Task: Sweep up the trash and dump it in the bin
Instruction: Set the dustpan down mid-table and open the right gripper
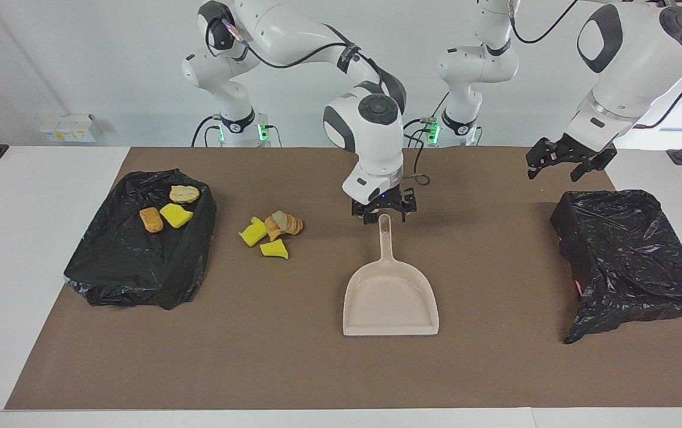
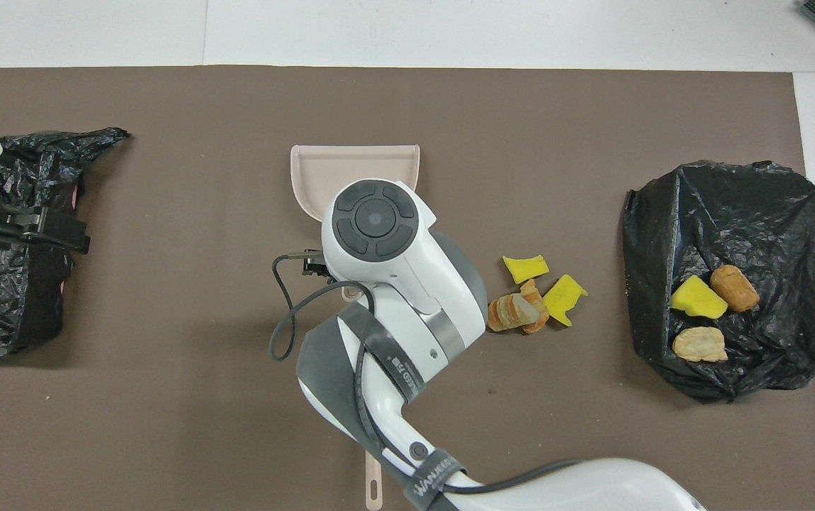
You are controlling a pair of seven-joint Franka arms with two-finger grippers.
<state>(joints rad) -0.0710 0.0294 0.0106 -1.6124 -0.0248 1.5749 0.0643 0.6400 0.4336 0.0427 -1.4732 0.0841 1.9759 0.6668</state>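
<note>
The right gripper (image 1: 384, 214) hung over the tip of the beige dustpan's (image 1: 391, 297) handle at mid-table, its fingers spread apart and empty. The trash (image 1: 271, 233) sat in a small heap on the brown mat (image 1: 293, 362) between dustpan and a bin (image 1: 139, 249) already holding three scraps. The left gripper (image 1: 564, 163) hovered open near the second bin (image 1: 632, 261), waiting

Right gripper (image 1: 384, 214) lowered mid-table, left gripper (image 1: 568, 161) raised, waiting

Words on the robot arm

A dark strap (image 2: 427, 482) around the right arm (image 2: 393, 341) has white letters that look like "WANKES". A second strap (image 2: 397, 369) has small print, too tiny to read.
</note>
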